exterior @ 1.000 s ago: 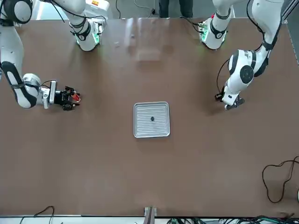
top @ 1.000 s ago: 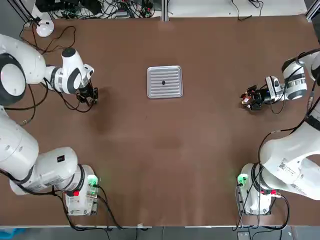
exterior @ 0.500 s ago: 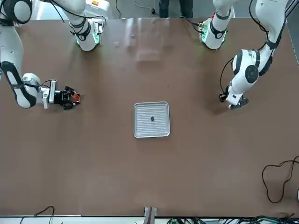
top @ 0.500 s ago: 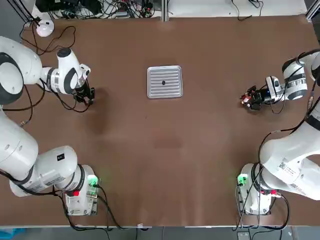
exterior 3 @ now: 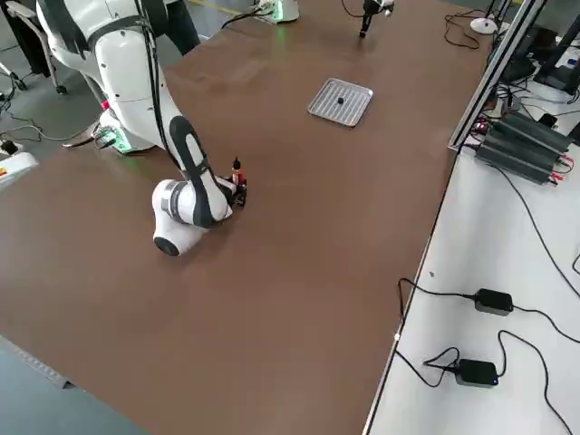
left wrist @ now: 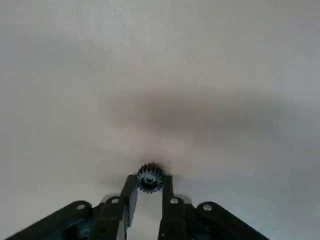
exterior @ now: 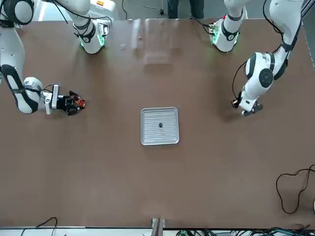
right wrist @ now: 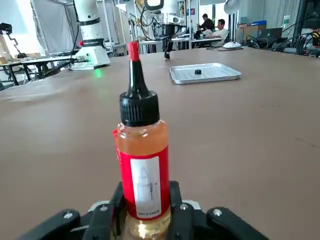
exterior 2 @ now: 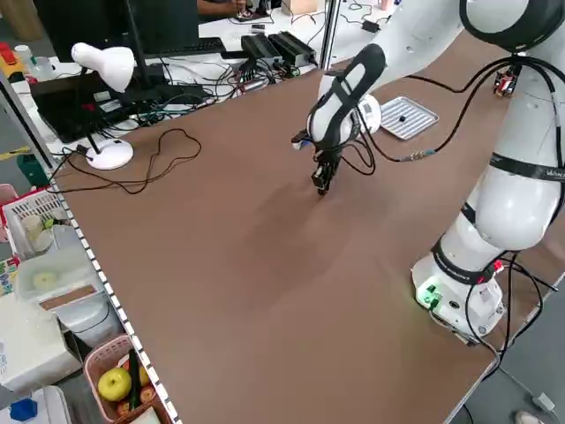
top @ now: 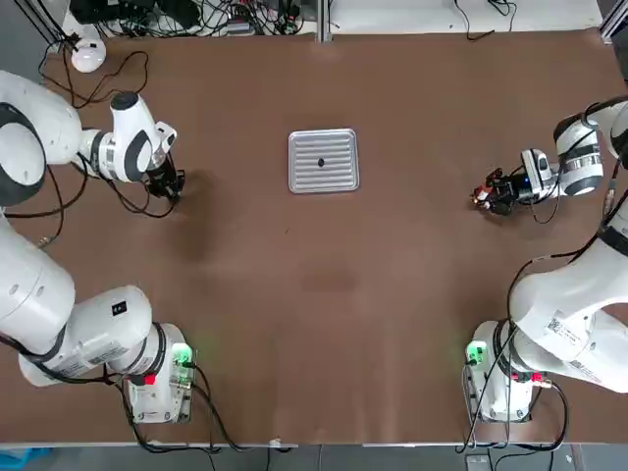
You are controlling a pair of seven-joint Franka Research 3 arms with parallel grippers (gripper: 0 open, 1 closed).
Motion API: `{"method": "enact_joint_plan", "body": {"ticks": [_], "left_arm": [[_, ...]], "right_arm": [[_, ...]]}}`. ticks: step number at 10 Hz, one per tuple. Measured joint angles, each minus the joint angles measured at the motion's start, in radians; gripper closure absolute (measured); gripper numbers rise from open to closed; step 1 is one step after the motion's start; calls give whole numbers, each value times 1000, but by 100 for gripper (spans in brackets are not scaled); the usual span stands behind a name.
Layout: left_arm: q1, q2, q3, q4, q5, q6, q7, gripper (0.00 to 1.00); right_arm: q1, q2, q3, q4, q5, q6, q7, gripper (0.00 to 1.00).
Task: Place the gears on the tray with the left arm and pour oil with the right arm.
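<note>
A: Status of the right tool (right wrist: pixel 145 212)?
B: Fingers clamped on the base of the oil bottle (right wrist: pixel 142 170), which stands upright on the desk (top: pixel 324 294) at the robot's right side.
A: Left tool (left wrist: pixel 148 192)?
B: Pointing down at the desk's left side, fingertips pinched on a small toothed gear (left wrist: pixel 149 177).
A: And farther off?
B: The tray (top: pixel 324 161) sits mid-desk, well apart from both tools, with the second gear (top: pixel 321 163) on its ribbed surface.
</note>
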Motion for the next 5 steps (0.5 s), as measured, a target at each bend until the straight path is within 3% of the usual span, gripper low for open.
{"method": "enact_joint_plan", "body": {"ticks": [2,5], "left_arm": [[2,0,-59,59,-35,3,-50,76],[-11,16,-276,202,-108,-2,-287,76]], "right_arm": [[1,0,1,0,0,-1,4,63],[3,0,2,1,0,-7,16,63]]}}
